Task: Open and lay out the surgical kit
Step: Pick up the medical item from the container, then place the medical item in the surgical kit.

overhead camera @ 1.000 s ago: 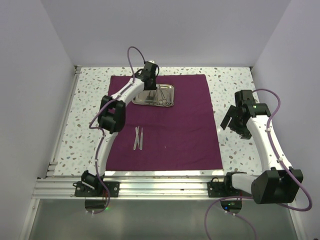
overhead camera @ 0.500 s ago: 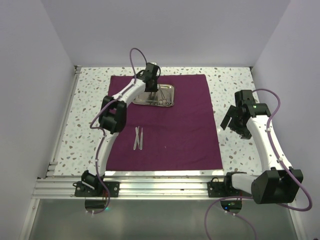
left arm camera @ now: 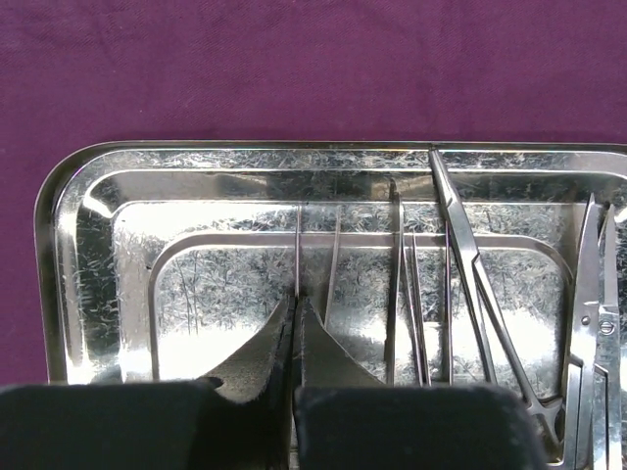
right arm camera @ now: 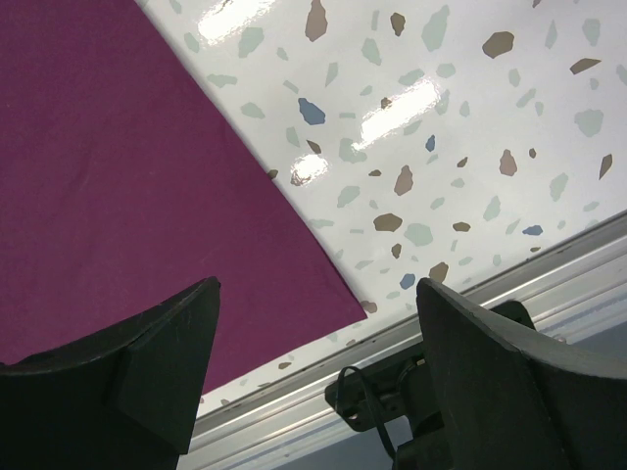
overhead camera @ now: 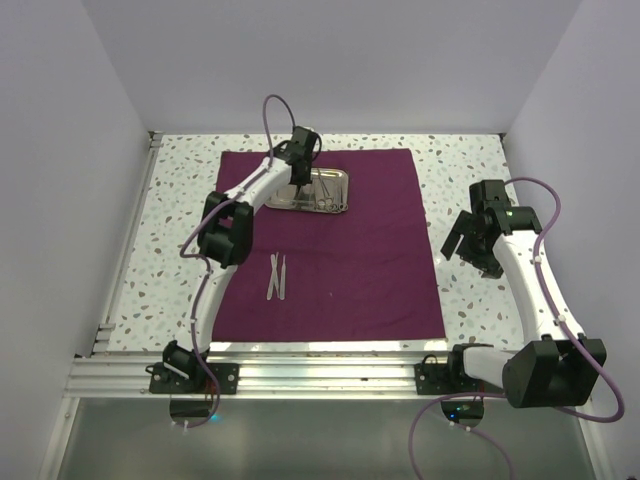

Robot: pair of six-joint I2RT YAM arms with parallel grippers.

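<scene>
The dark purple cloth [overhead camera: 350, 250] lies spread flat on the table. The shiny steel tray [overhead camera: 338, 175] sits on its far part, and its rim fills the left wrist view [left arm camera: 69, 245]. My left gripper [overhead camera: 297, 182] is down in the tray, shut [left arm camera: 296, 299] on a thin metal probe [left arm camera: 297, 250] that sticks out past the fingertips. A second thin probe [left arm camera: 334, 255], slim instruments [left arm camera: 407, 284], long forceps [left arm camera: 468, 245] and scissors [left arm camera: 596, 323] lie in the tray to the right. Two tweezers [overhead camera: 277, 276] lie on the cloth. My right gripper [overhead camera: 465, 250] is open and empty [right arm camera: 315, 286] above the tabletop just right of the cloth.
Speckled tabletop [overhead camera: 470, 180] surrounds the cloth. An aluminium rail [overhead camera: 320, 365] runs along the near edge and also shows in the right wrist view [right arm camera: 323, 382]. White walls close in the left, back and right sides.
My left gripper has shifted slightly right and lower into the tray. The right arm has not moved.
</scene>
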